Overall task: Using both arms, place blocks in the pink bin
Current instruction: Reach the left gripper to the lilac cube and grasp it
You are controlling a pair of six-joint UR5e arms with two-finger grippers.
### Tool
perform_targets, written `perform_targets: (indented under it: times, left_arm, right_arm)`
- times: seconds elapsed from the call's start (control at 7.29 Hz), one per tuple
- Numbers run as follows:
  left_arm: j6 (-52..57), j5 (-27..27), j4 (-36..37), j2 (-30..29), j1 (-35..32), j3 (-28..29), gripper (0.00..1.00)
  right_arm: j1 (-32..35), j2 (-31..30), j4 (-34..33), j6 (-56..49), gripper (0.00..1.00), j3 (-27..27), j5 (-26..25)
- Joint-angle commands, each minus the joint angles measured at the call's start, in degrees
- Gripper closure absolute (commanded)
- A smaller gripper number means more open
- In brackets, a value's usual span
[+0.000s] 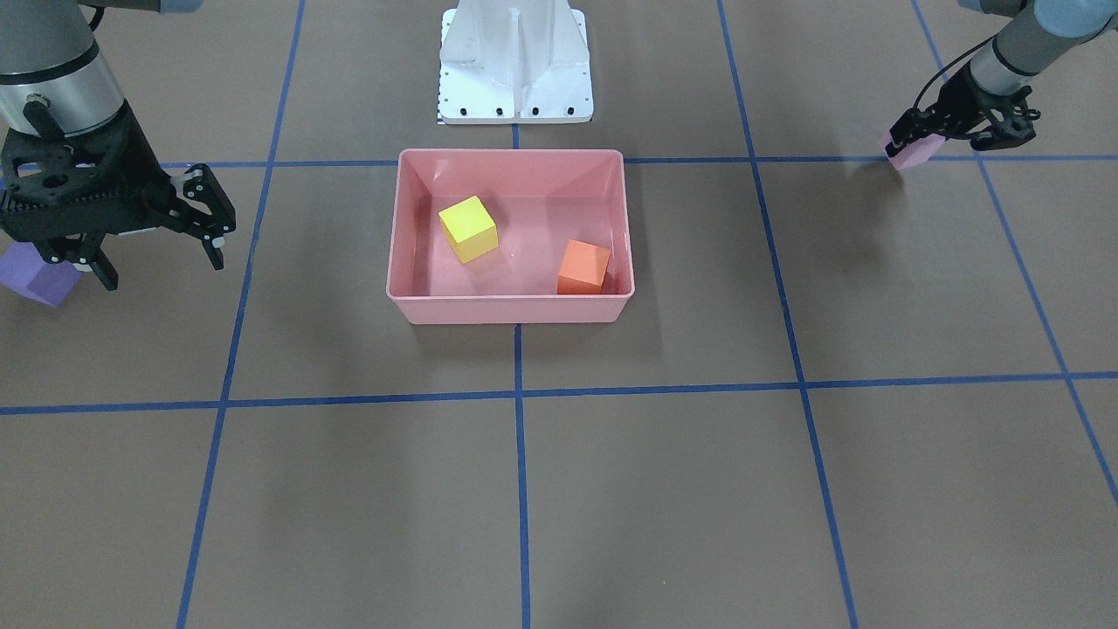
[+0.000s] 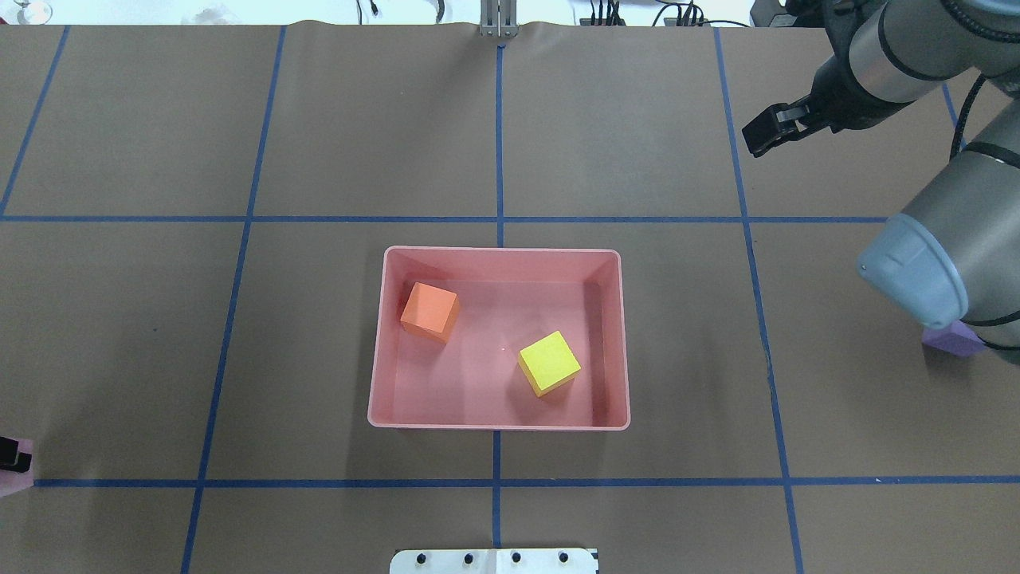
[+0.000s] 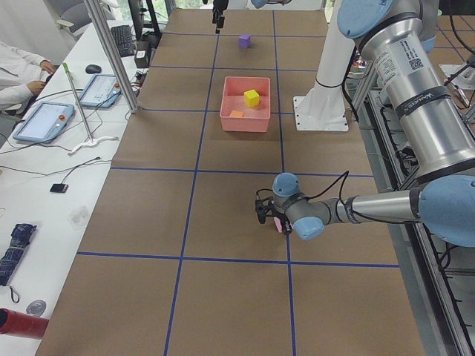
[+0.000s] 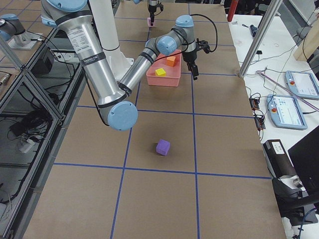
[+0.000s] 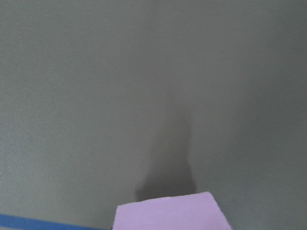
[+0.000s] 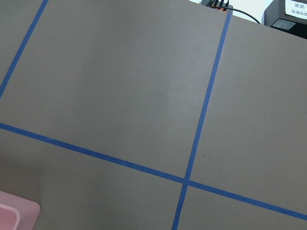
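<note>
The pink bin [image 1: 511, 311] stands at mid-table and holds the yellow block [image 1: 469, 228] and the orange block [image 1: 583, 267]. It also shows in the overhead view [image 2: 499, 252]. My left gripper [image 1: 926, 140] is closing on the light pink block [image 1: 914, 152], just above the table far to the robot's left. The block's top fills the bottom of the left wrist view [image 5: 169, 213]. My right gripper [image 1: 162, 262] is open and empty, raised high. The purple block [image 1: 37, 279] lies on the table below it, partly hidden by the arm in the overhead view [image 2: 951, 340].
The white pedestal base [image 1: 515, 61] stands behind the bin. Blue tape lines [image 1: 521, 393] grid the brown table. An operator's desk with tablets [image 3: 44, 119] and metal posts [image 3: 111, 52] runs along the far side.
</note>
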Motion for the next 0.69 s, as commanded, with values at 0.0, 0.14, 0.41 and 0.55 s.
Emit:
perform_targets:
  times: [0.0,0.14,0.41,0.55]
  left_arm:
    - [-0.02,-0.31,5.63,-0.68,-0.37,-8.27,0.69]
    - [0.07,-0.31,16.56,-6.52,-0.55,-13.61,0.7]
    - [-0.02,0.13,38.54,-27.21,-1.95,-16.65,0.7]
    - [-0.02,0.39,51.26,-40.29,-1.78,-16.22,0.7]
  right_arm:
    - [0.5,-1.65,0.44,-1.49,0.01,-0.08,0.42]
    - [1.46,-2.87,0.7,-2.29,0.01,-0.17,1.12]
    - [3.83,-7.77,4.28,-5.09,0.01,-0.7,4.18]
    - [5.85,-11.72,9.01,-6.85,0.01,-1.74,7.07]
